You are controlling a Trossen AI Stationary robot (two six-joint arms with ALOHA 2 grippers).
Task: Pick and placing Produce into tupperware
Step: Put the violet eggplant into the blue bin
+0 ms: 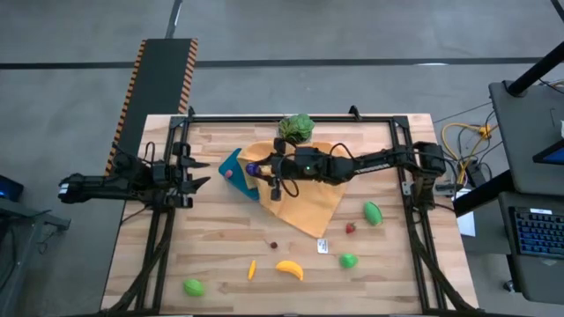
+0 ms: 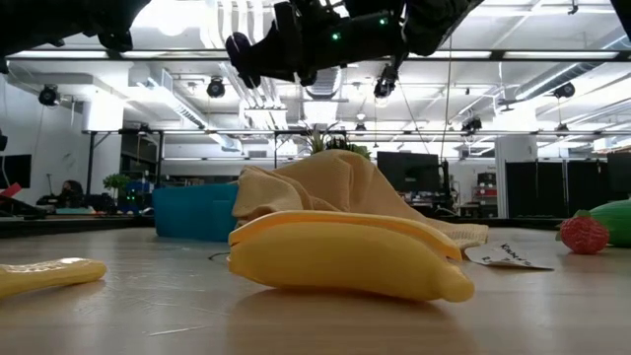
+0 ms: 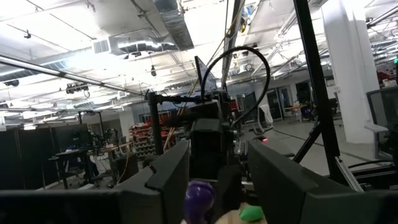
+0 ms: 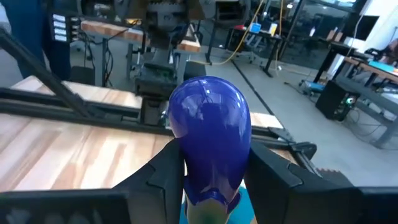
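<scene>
We see the right gripper [image 1: 253, 167] reaching across the orange-yellow cloth [image 1: 304, 204], its fingers clamped on the purple piece [image 4: 209, 138], which it holds raised over the edge of the blue-teal tupperware [image 1: 234, 171]. The tupperware sits by the cloth's left edge (a small pink item lies inside it). The left gripper [image 1: 199, 173] waits at the table's left edge with its fingers spread. On the bare wood lie the yellow banana [image 1: 289, 269], a small orange-yellow piece [image 1: 252, 269], three green pieces [image 1: 373, 212] and a red one [image 1: 351, 228].
</scene>
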